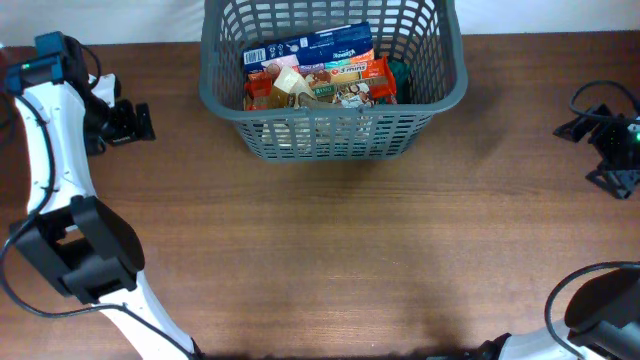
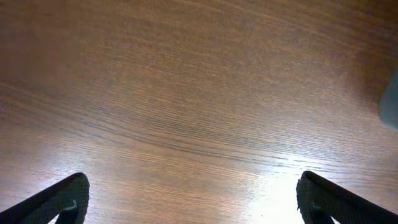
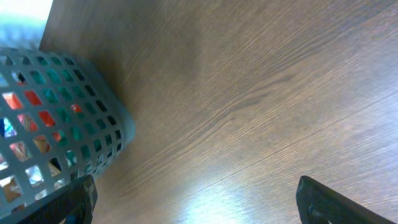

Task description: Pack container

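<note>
Shows the container (image 1: 330,135), a grey lattice-sided basket, upright at the far middle of the desk (image 1: 330,250). Holds several food packets lying overlapped inside: a blue packet (image 1: 320,45) toward the back, an orange-red packet (image 1: 358,82) in front of it, something teal (image 1: 399,72) against the right wall. Cannot give an exact count of the contents. Shows no loose packet on the bare wood around the basket in any view. Places the left jaws well to the left, near the far edge, spread wide over plain wood with nothing between them. Places the right jaws well to the right, likewise spread wide and empty, with a corner of the basket wall (image 3: 59,124) at the left of the wrist view, apart from the fingertips. Reads as a late stage: packets already inside, nothing visible left to load, so probably finished, barring items outside the views.
</note>
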Action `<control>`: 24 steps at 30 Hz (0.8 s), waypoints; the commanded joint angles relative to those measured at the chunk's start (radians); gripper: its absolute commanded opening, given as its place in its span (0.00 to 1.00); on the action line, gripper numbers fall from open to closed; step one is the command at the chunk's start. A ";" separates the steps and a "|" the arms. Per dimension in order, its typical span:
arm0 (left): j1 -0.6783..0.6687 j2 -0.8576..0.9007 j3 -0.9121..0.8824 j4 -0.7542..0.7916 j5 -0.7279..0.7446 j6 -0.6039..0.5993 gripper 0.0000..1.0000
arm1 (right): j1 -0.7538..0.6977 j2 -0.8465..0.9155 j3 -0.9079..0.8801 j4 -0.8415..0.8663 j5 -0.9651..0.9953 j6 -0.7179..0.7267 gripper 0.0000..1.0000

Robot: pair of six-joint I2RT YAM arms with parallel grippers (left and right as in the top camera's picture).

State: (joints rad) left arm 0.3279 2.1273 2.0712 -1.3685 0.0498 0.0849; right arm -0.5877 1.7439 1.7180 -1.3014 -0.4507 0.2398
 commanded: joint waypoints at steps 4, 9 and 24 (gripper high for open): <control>0.004 0.006 -0.004 0.000 0.014 -0.010 0.99 | 0.143 -0.174 0.000 0.000 -0.008 0.005 0.99; 0.004 0.006 -0.004 0.000 0.014 -0.010 0.99 | 0.313 -0.357 -0.014 0.038 0.203 -0.013 0.99; 0.004 0.006 -0.004 0.000 0.014 -0.010 0.99 | 0.513 -1.323 -0.814 0.738 0.778 -0.014 0.99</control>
State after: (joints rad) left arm 0.3279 2.1284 2.0708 -1.3685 0.0536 0.0849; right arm -0.0811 0.5720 1.0805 -0.5674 0.2214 0.2295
